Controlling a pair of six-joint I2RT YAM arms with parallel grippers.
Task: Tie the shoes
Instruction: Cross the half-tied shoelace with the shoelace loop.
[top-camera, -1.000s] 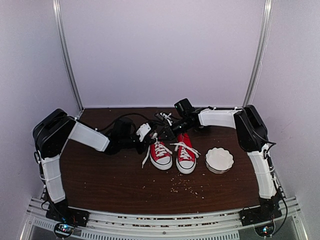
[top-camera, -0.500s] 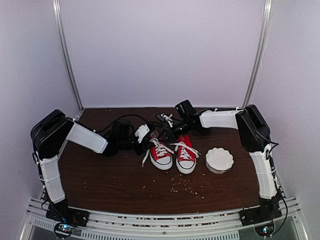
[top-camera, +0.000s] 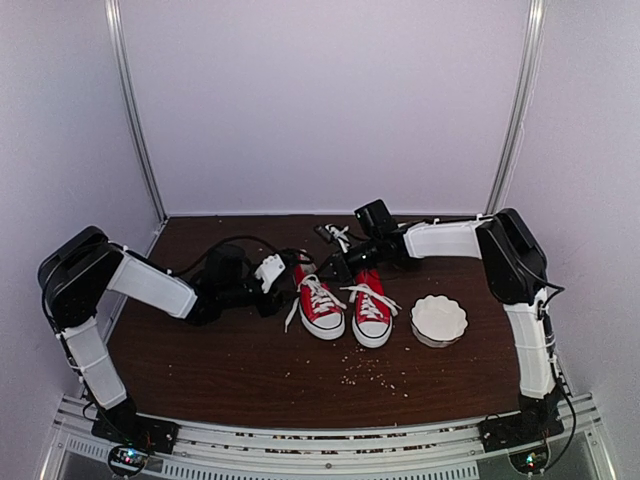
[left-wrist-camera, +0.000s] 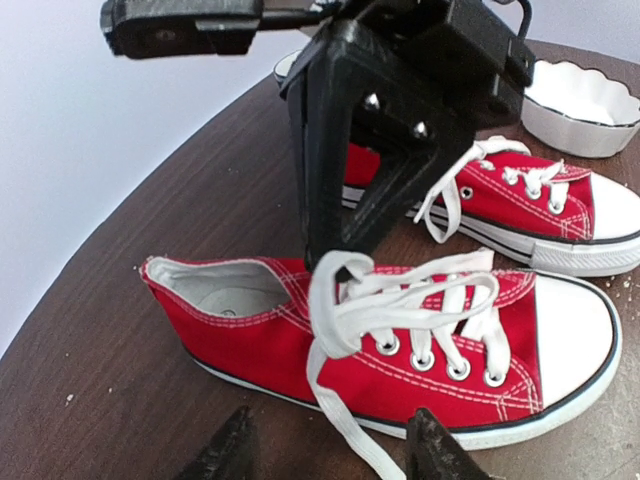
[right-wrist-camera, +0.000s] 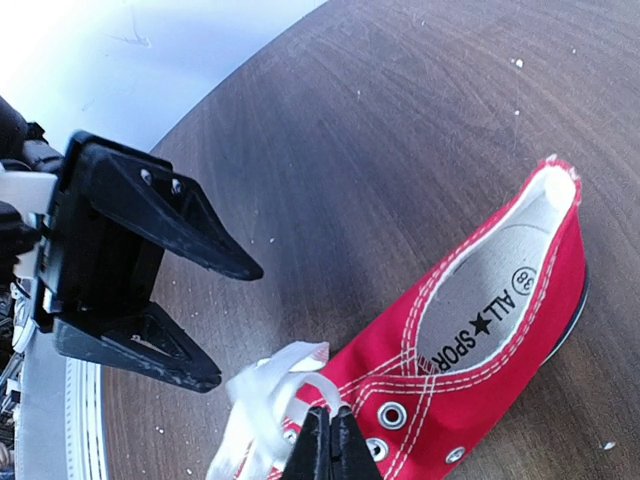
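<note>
Shoes (top-camera: 322, 312) side by side (toes nearward); bowl (top-camera: 439, 319) right; left pincer (top-camera: 288, 277) seemingly just left.

The shoes (left-wrist-camera: 300, 340) are matt red canvas with white stitching, small shiny metal eyelets (left-wrist-camera: 421, 358), smooth white rubber toe caps (left-wrist-camera: 575, 330) and flat woven white cloth laces (left-wrist-camera: 400, 290); their lining is pale cloth. The table (top-camera: 220, 360) is dark wood-grain with a low sheen, scuffed and dotted with pale crumbs toward its near edge, and the bowl (top-camera: 439, 319) by its right edge is glossy white. The left gripper (right-wrist-camera: 235, 325) and right gripper (left-wrist-camera: 330, 250) are matt black plastic with bright metal screws, the arm covers (top-camera: 150, 285) smooth white plastic.
</note>
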